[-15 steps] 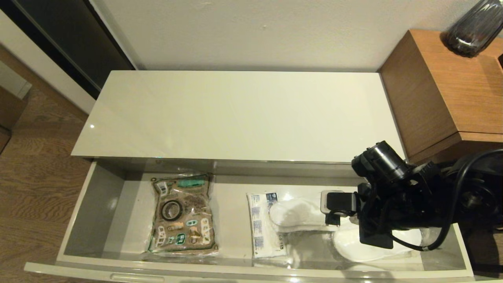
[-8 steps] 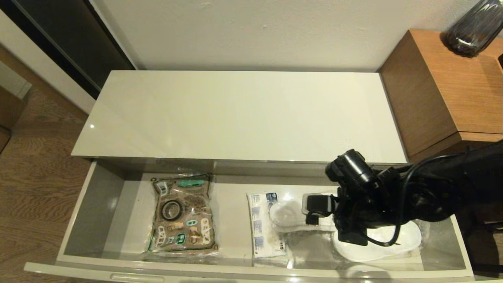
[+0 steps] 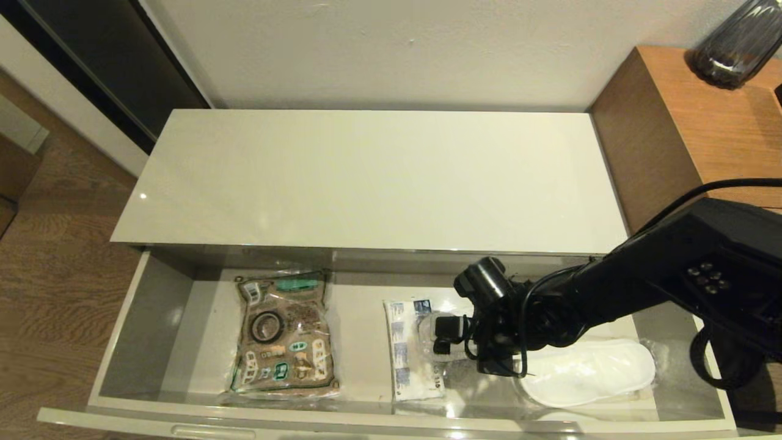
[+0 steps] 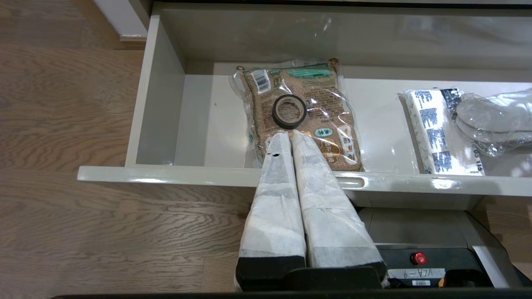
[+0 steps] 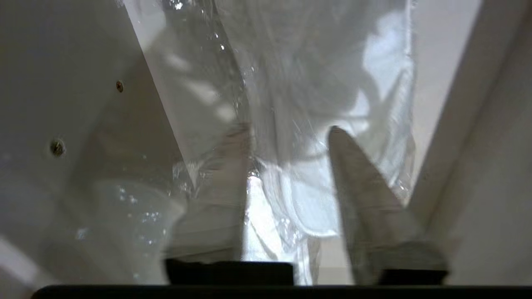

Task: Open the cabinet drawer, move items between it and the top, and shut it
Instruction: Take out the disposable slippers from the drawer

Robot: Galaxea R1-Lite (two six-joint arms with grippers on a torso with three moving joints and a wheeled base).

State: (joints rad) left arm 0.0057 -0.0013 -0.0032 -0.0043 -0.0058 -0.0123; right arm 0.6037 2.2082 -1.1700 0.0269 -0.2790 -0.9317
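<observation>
Reaching into the open cabinet drawer (image 3: 153,318) from the right in the head view: right arm stretched low over the drawer floor, right pincer (image 3: 441,337) at the toe end of the wrapped slippers (image 3: 586,373), beside the tissue pack (image 3: 408,354). Tape roll (image 3: 266,326) sits on the brown pouch (image 3: 282,333) further left. Cabinet top (image 3: 366,177) has nothing on it.

Left wrist view: left pincer (image 4: 291,139) clenched, empty, parked outside the drawer front.

Right wrist view: right pincer (image 5: 286,137) fingers parted, straddling crinkled film over a slipper; nothing clamped.

Judgement: slippers are light, soft and floppy, film is slick. Pinch through the wrap onto the slipper body, not loose film, or it slides out.
</observation>
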